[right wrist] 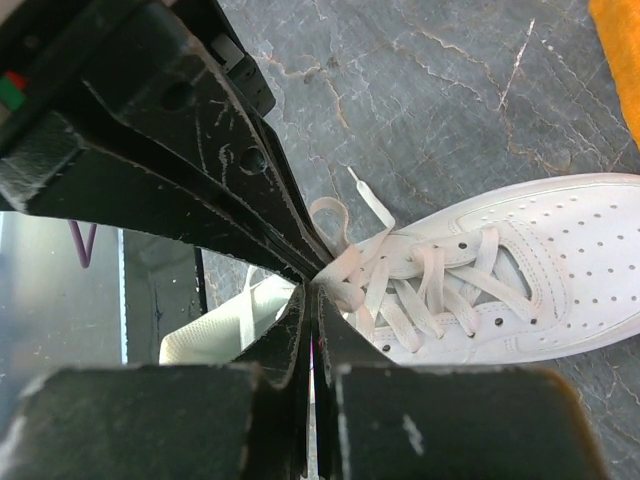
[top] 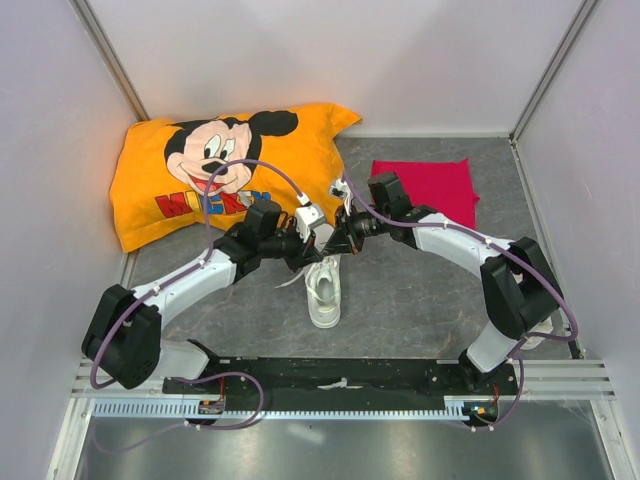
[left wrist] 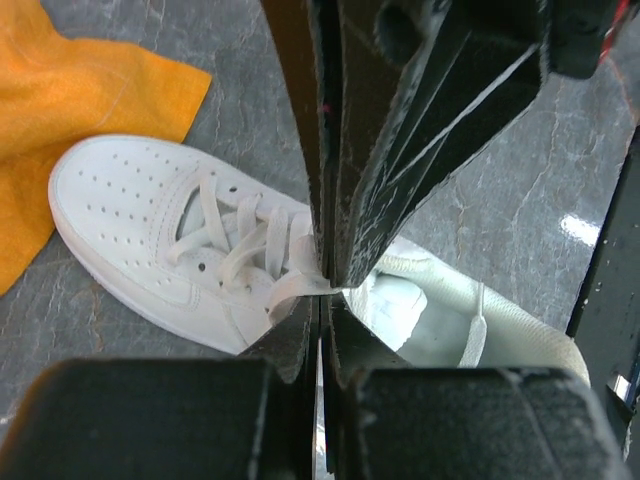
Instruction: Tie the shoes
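Count: 1 sneaker (top: 324, 290), 1 orange pillow (top: 170, 195), 1 red cloth (top: 425, 185). 2 arms: left arm (top: 190, 285), right arm (top: 460, 245). 2 grippers, one per arm: left gripper (left wrist: 325, 285), right gripper (right wrist: 312, 285). Laces (right wrist: 430, 275) overlap, strands can't be counted; 2 free tips show.

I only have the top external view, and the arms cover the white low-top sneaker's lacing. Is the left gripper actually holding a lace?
Observer: Yes. In the left wrist view, the left gripper is shut on the flat white lace at the top of the white low-top sneaker's lacing.
Operator: And the right one?
Observer: The right gripper is shut too, on another stretch of the flat white lace, beside a small loop standing up next to its fingers.
Operator: Any loose end?
Observer: One lace tip sticks out free beyond that loop, over the grey table.
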Motion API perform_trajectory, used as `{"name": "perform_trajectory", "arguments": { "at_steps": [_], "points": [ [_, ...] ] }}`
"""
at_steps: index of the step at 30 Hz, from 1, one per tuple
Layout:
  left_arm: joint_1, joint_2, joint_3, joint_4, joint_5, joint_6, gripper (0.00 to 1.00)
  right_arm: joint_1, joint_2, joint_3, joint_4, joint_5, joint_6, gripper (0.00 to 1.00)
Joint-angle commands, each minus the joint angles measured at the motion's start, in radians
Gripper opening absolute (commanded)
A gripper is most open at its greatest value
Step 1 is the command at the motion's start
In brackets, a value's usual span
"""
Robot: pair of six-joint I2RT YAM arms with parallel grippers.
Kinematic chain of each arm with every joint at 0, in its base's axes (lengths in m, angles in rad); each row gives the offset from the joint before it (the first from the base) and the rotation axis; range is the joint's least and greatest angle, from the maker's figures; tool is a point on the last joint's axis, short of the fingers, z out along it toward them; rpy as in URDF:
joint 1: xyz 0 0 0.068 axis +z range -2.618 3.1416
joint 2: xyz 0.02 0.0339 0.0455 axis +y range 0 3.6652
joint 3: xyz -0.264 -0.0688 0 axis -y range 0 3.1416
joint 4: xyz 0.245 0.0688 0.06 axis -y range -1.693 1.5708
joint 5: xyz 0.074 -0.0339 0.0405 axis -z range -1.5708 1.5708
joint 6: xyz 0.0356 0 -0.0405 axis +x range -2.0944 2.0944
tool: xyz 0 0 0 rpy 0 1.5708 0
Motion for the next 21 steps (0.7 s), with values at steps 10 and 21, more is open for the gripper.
{"name": "perform_trajectory", "arguments": {
  "at_steps": [10,21],
  "points": [
    [0.003,-0.018,-0.086,0.223,0.052,0.041,0.02,-0.027,-0.046,0.035,0.027,-0.066,0.067,0.27],
    [0.003,-0.033,-0.115,0.237,0.078,0.095,0.02,-0.110,0.000,0.098,-0.026,-0.061,0.029,0.37]
  ]
}}
